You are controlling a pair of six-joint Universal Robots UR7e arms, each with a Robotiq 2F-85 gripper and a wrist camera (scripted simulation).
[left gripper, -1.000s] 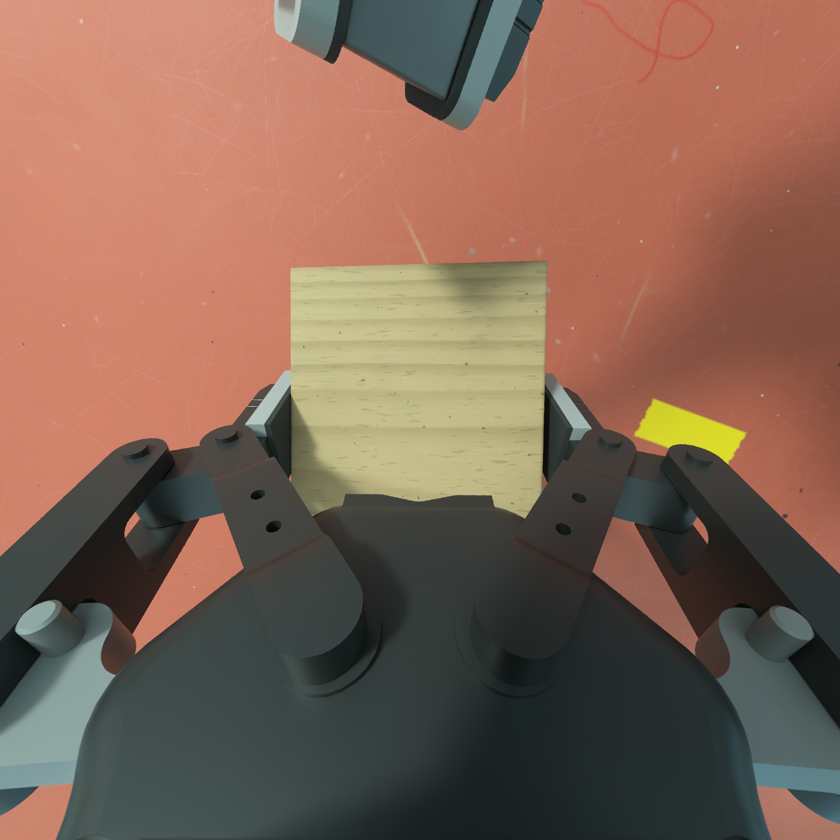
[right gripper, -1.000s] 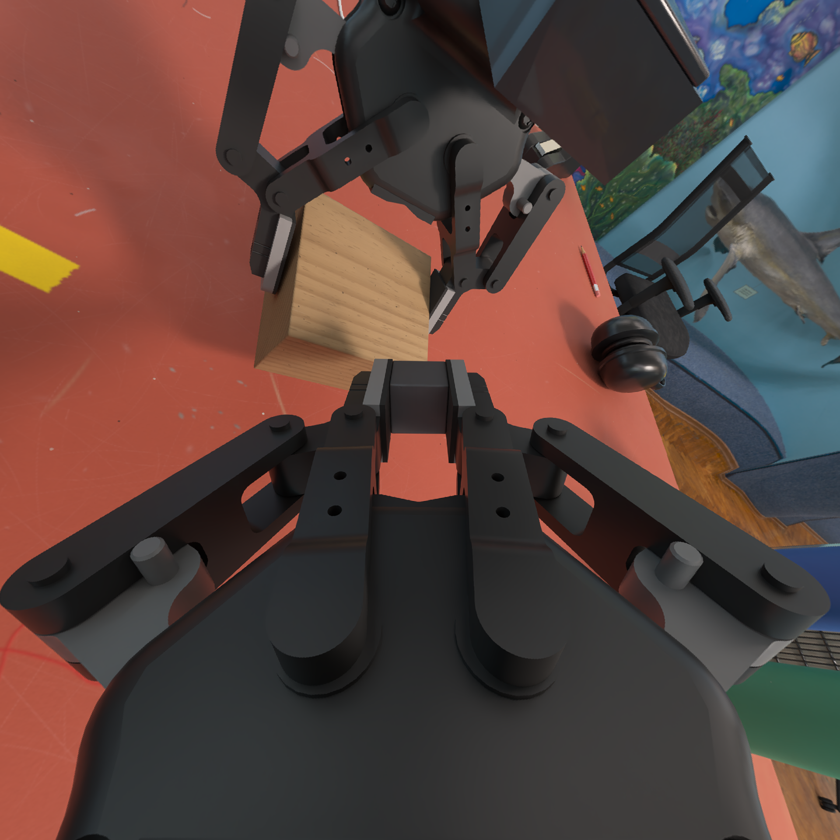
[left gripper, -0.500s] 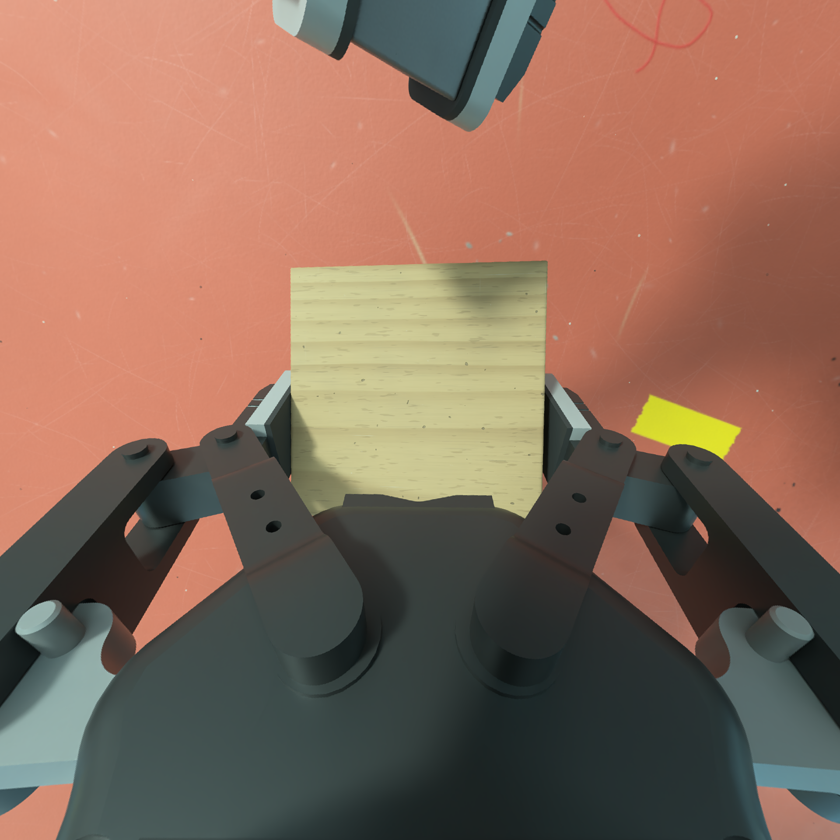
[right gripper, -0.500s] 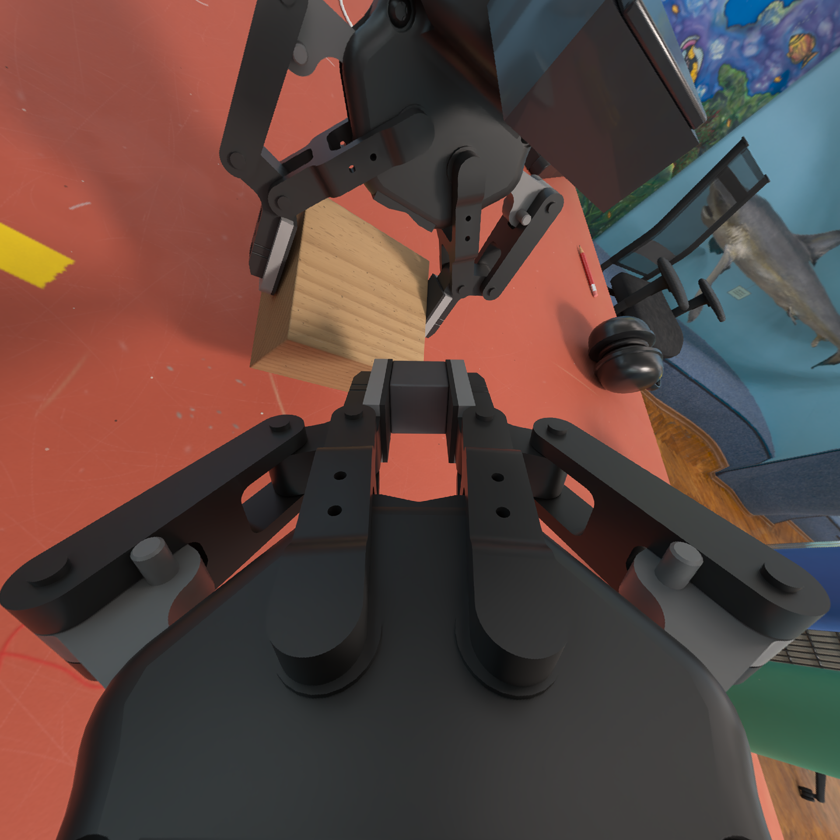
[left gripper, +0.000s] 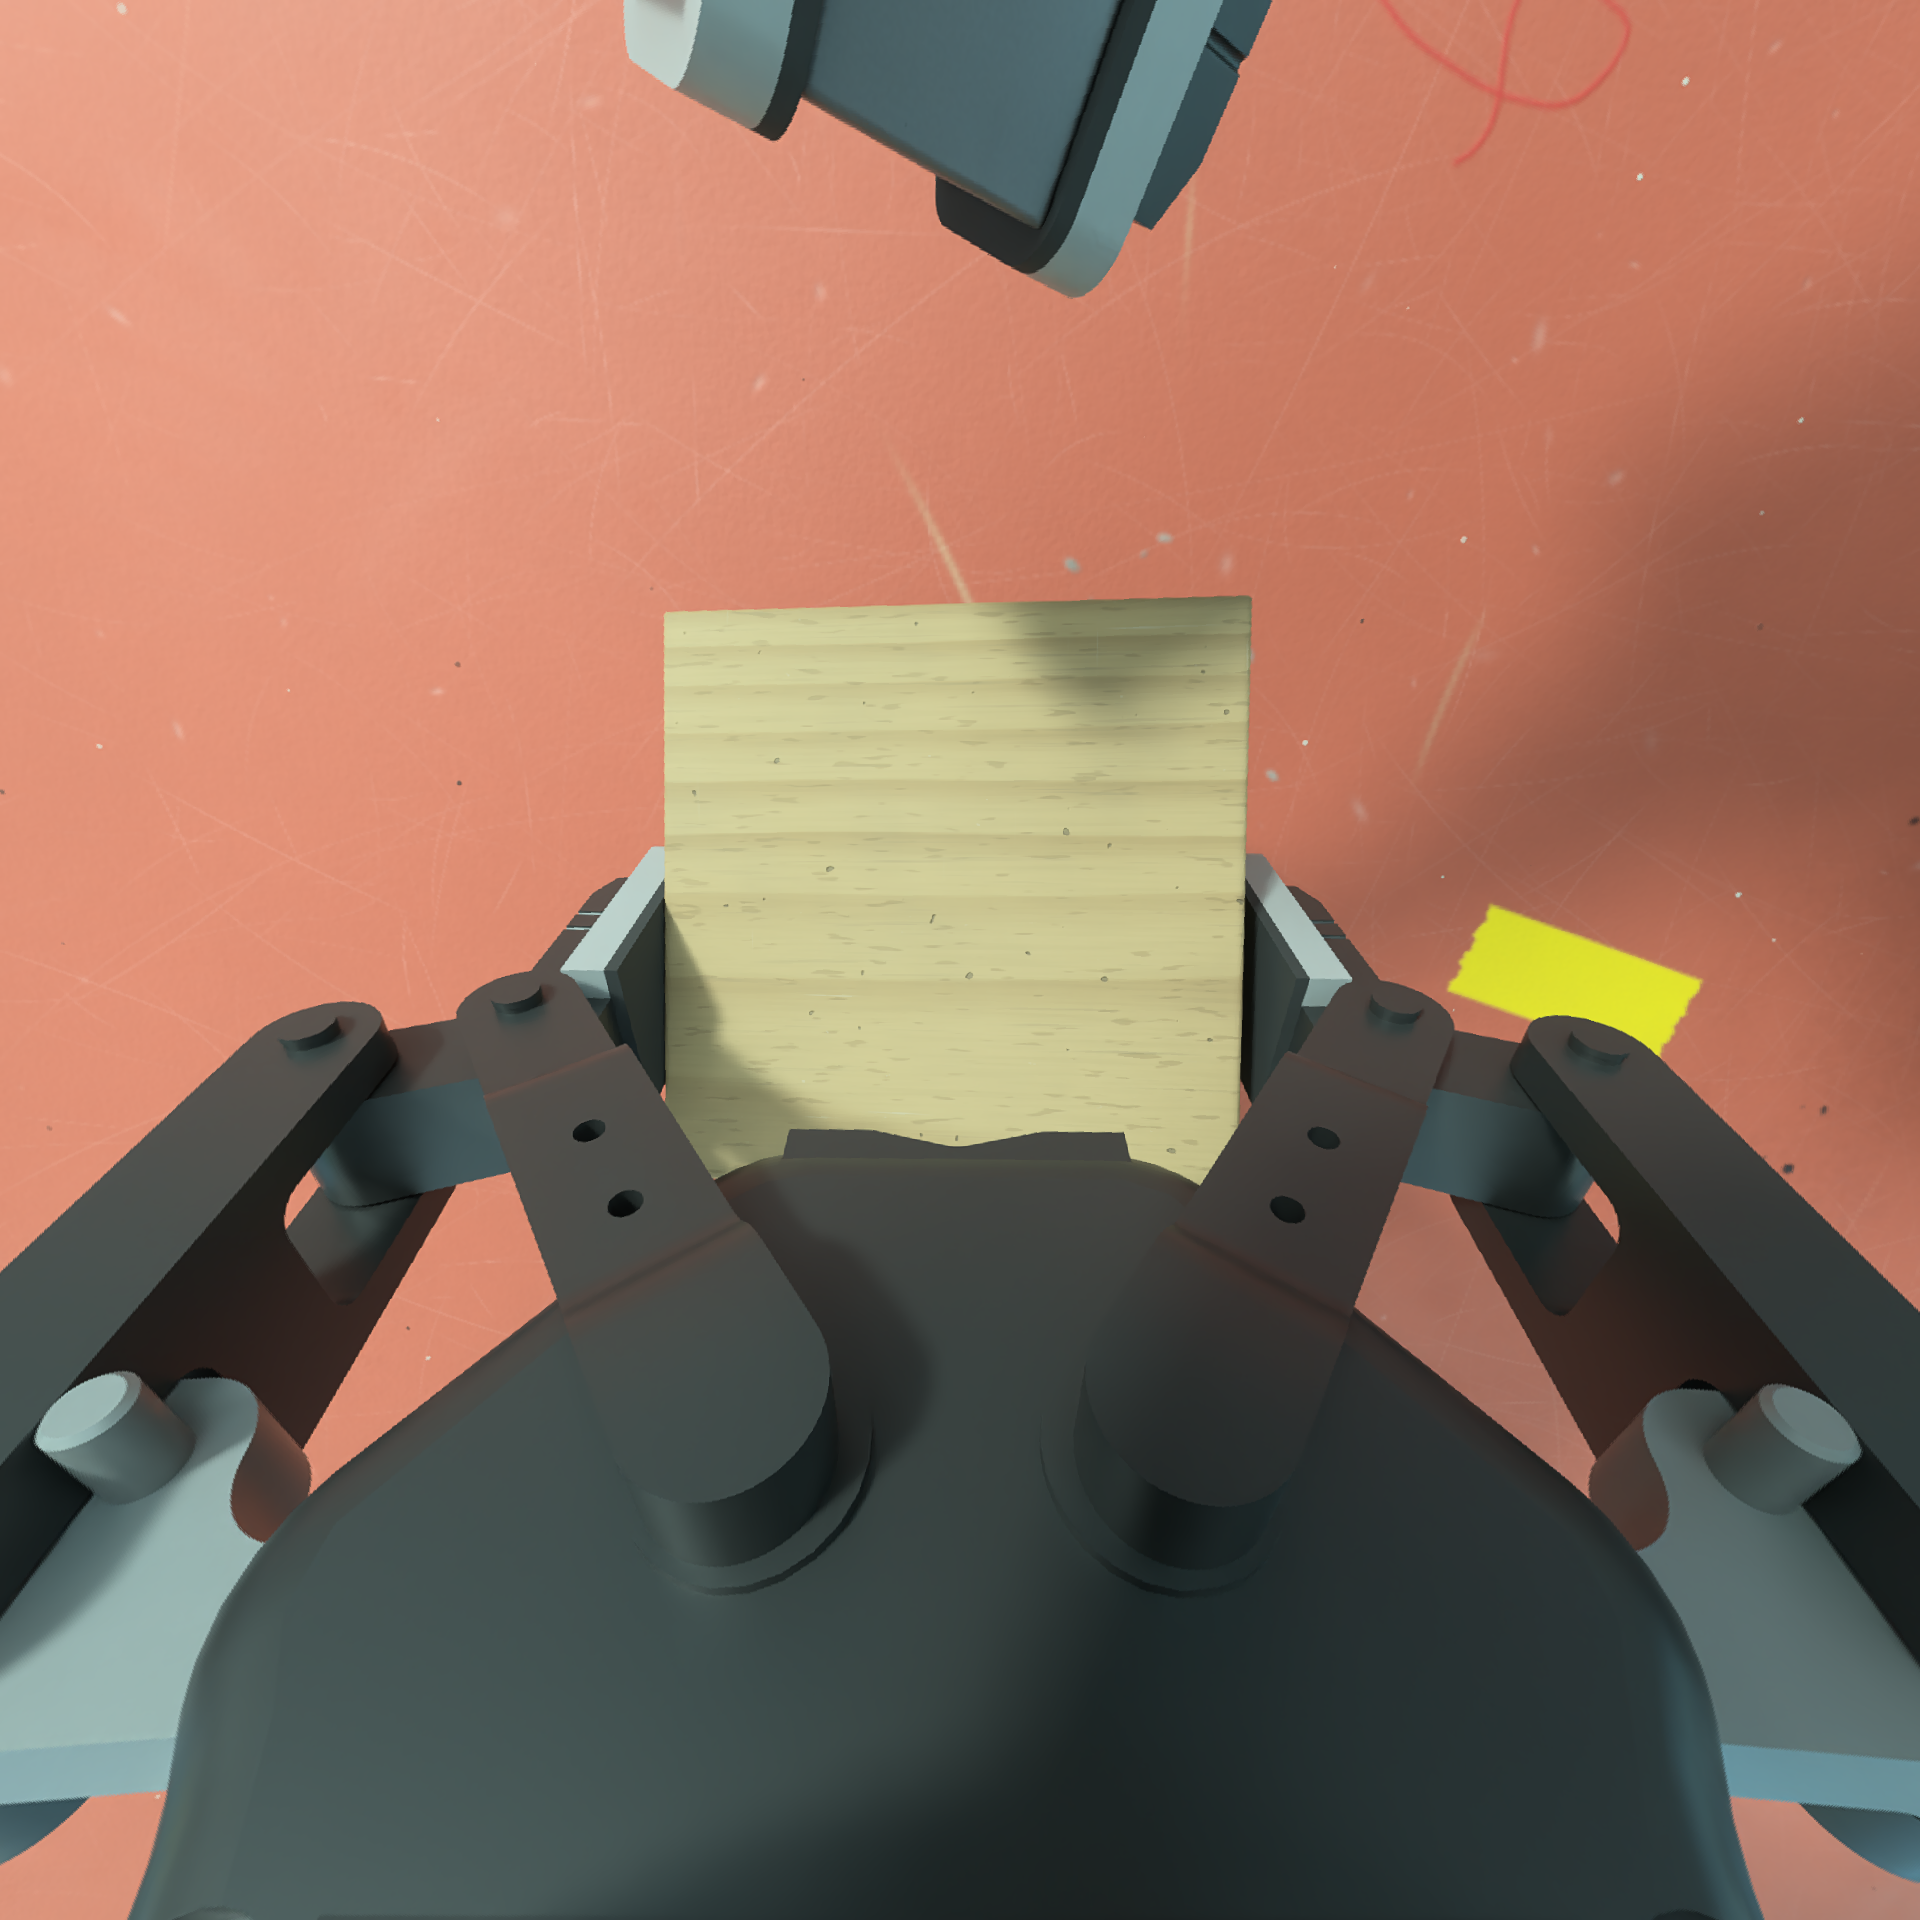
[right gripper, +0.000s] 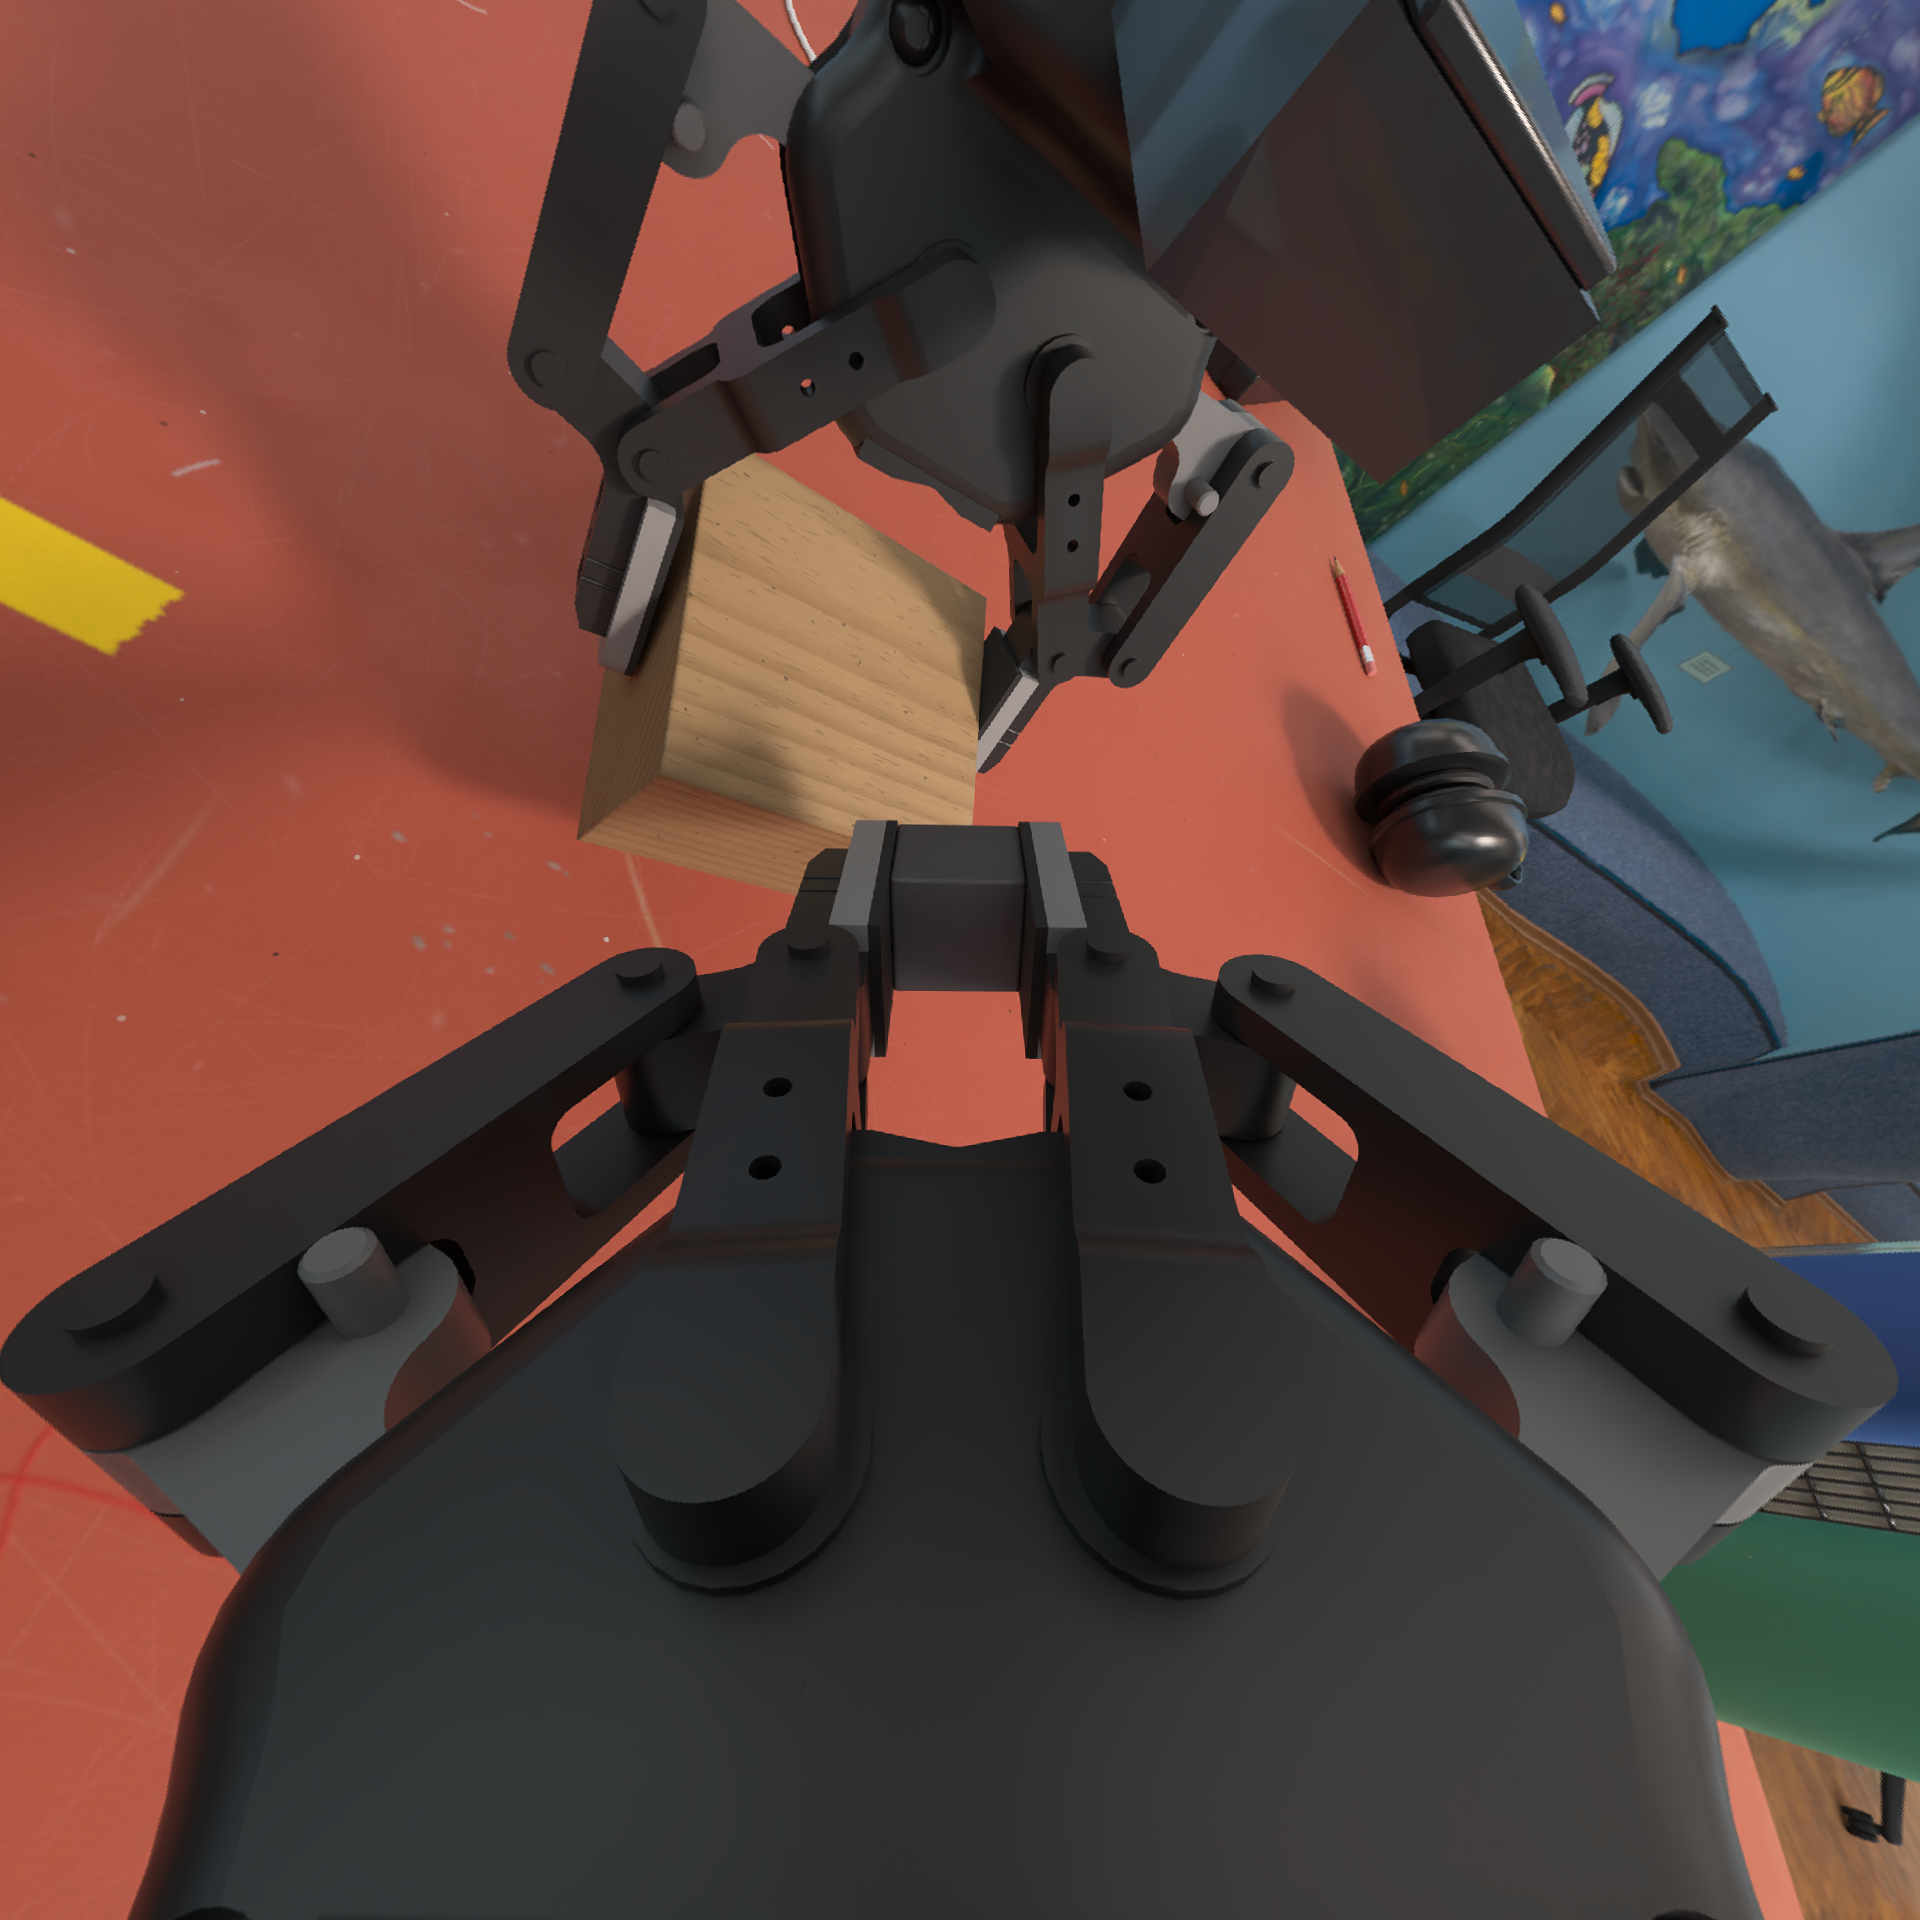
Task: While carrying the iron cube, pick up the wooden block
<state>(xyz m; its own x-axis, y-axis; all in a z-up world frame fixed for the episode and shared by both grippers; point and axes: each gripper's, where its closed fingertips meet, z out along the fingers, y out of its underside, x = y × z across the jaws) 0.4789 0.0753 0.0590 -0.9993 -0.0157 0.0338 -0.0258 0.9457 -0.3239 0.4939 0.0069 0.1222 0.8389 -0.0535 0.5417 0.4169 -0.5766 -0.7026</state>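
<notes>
The wooden block (left gripper: 954, 873) is a pale square block over the red table (left gripper: 312, 520). My left gripper (left gripper: 954, 935) is shut on it, with a pad on each side. I cannot tell whether the block touches the table. My right gripper (right gripper: 956, 894) is shut on the small dark iron cube (right gripper: 954, 914) and holds it above the table, just in front of the block (right gripper: 821, 675). In the right wrist view, the left gripper (right gripper: 810, 670) reaches down from above. In the left wrist view, the right gripper (left gripper: 956, 114) is at the top edge.
A yellow tape strip (left gripper: 1574, 977) lies on the table to the right of the block; it also shows in the right wrist view (right gripper: 83, 582). A red pencil (right gripper: 1354, 618) and a black rounded object (right gripper: 1439, 821) lie near the table's right edge (right gripper: 1496, 997). A red scribble (left gripper: 1507, 83) marks the table.
Very little. The table marks and the other gripper shift slightly in both views. Both grips stay the same.
</notes>
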